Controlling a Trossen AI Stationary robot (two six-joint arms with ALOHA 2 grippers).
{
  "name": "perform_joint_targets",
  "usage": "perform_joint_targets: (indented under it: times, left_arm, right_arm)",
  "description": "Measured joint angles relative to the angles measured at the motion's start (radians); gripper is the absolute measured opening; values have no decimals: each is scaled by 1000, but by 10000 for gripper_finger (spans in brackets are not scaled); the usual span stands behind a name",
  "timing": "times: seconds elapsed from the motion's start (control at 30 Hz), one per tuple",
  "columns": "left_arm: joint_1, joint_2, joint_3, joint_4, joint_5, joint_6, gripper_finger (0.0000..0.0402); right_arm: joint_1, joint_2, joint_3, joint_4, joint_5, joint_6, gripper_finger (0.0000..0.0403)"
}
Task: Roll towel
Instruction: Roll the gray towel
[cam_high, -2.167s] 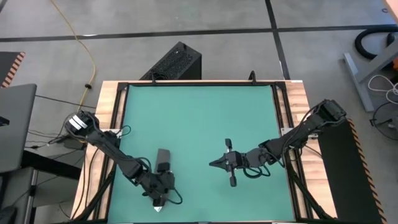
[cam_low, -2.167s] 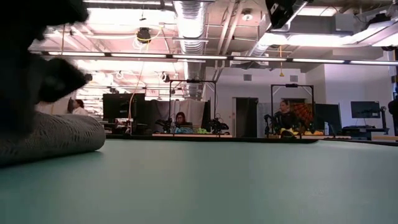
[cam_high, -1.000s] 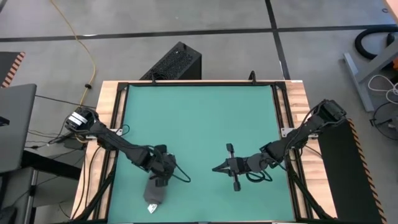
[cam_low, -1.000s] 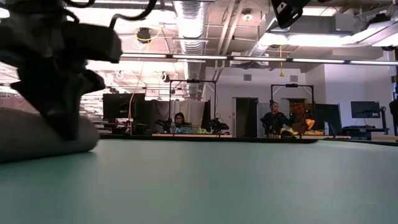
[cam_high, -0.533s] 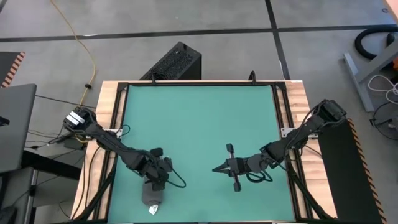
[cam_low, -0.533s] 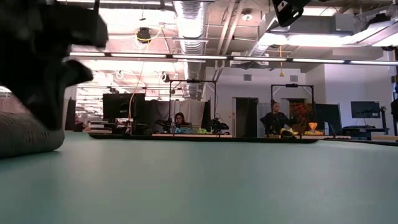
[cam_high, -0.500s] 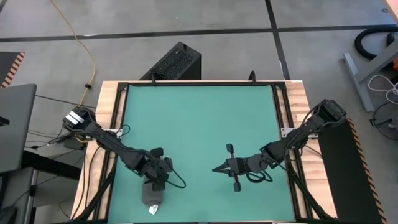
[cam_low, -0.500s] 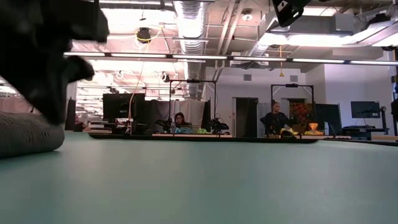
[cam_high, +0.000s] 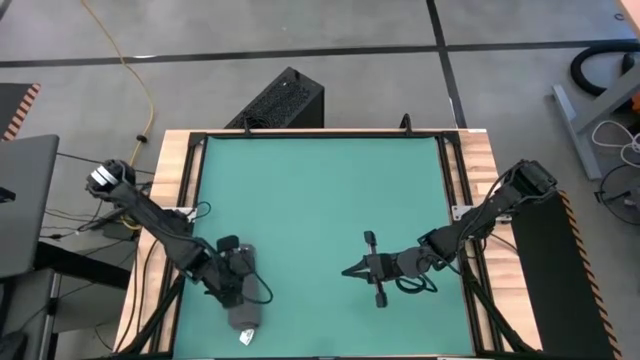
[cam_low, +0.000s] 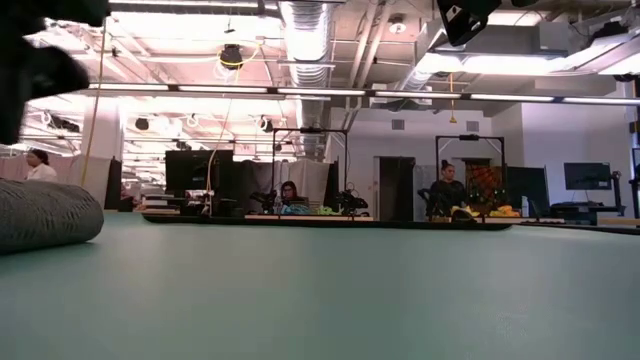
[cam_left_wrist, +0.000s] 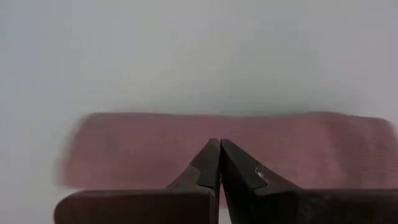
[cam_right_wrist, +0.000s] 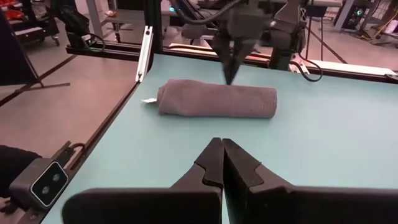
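Observation:
The dark grey towel (cam_high: 243, 314) lies rolled up on the green mat (cam_high: 320, 190) near its near left corner. The roll rests on its side, and the small white tag (cam_high: 243, 337) sticks out at its near end. The roll also shows in the low view (cam_low: 45, 213) and the right wrist view (cam_right_wrist: 217, 99). My left gripper (cam_high: 238, 282) is shut and points down just above the roll's far part, clear of it (cam_right_wrist: 229, 79). My right gripper (cam_high: 346, 269) is shut and empty, well above the mat right of centre.
A wooden frame with black rails (cam_high: 180, 200) borders the mat. A black box (cam_high: 280, 100) stands on the floor beyond the far edge. People sit at desks in the room behind (cam_low: 290, 195). The mat's middle and far part are bare.
My left gripper, shut throughout, has moved from the roll's top toward the table's left edge and risen clear of the towel. The roll has shifted a little toward the left and near edges and now lies still. My right arm has kept still.

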Motion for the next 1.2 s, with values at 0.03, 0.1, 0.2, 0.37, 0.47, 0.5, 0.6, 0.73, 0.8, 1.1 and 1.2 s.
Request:
perform_joint_targets:
  times: [0.03,0.1,0.2,0.37,0.47,0.5,0.6,0.73,0.8,1.1,1.2]
  left_arm:
    - [-8,5,-15,37,12,-8,0]
    - [-20,20,-43,90,30,-19,0]
    - [-30,48,-79,115,37,-58,0]
    - [-30,97,-125,142,70,-89,0]
    - [-29,91,-111,133,70,-60,0]
    - [-29,82,-96,112,66,-47,0]
    - [-26,39,-50,34,43,-19,0]
    - [-9,-3,-24,-81,-16,-7,0]
    - [11,-8,-32,-99,-23,-2,0]
    - [137,1,-189,23,38,49,0]
    - [155,-3,-179,-1,59,65,0]
  right_arm:
    - [0,0,0,0,0,0,20]
    - [0,0,0,0,0,0,20]
    - [-3,0,0,0,0,0,20]
    - [-8,0,0,0,0,3,20]
    - [-8,0,0,0,0,6,20]
    - [-8,0,0,1,0,5,20]
    - [-11,0,0,4,0,3,20]
    - [-23,0,0,7,0,6,20]
    - [-29,0,0,8,0,7,20]
    - [-25,0,0,8,-21,8,20]
    - [-24,0,0,6,-21,8,20]
